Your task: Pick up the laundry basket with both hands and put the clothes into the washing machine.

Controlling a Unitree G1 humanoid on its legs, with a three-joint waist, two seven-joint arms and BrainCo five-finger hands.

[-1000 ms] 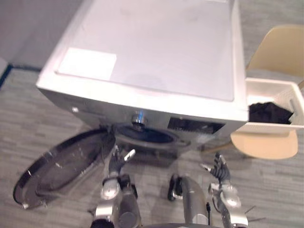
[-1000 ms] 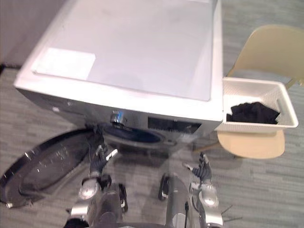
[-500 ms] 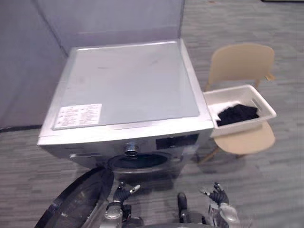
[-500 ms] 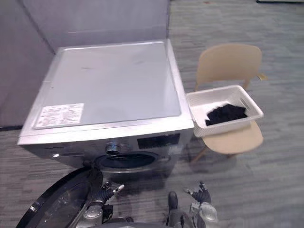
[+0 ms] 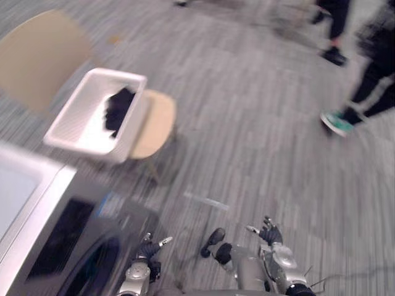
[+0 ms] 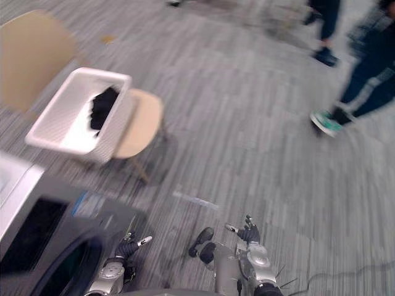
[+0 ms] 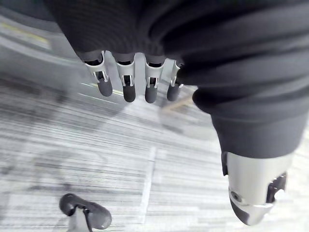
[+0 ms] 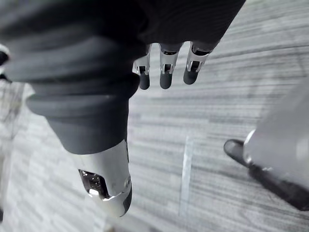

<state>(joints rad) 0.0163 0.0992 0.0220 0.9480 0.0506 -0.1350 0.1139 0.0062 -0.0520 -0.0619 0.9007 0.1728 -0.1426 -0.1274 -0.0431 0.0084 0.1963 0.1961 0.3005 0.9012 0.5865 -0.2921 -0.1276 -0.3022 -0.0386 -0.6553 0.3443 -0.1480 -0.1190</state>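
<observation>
Laundry basket first: the white plastic laundry basket (image 5: 80, 126) sits on the seat of a pale tan chair (image 5: 155, 120). It is well away from both my hands. A small heap of black clothes (image 5: 119, 106) lies inside it, at the far end. Nothing is lifted yet, so I think I am at the very start: getting over to the basket.

Down at my far left is the grey washing machine (image 5: 52, 243), with its dark round hole (image 5: 92, 271) facing the grey striped carpet floor (image 5: 259, 135). The chair and basket stand just past the machine's corner.

My left hand (image 5: 148, 250) hangs low in front of the machine. Its fingers (image 7: 128, 84) are loose and straight, and they hold nothing. My right hand (image 5: 270, 235) is low too, over bare carpet, well apart from the left one. Its fingers (image 8: 165, 72) are loose and empty as well. Both arms are down by my sides, not reaching.

Far off to the right, a person's legs (image 5: 370, 86) and a teal shoe (image 5: 336, 122) stand on the carpet.

Next, I think I must step close to the chair and bring one hand to each side of the basket. Then I need to grab the rim with both hands and lift it flat, so the clothes do not tip out.
</observation>
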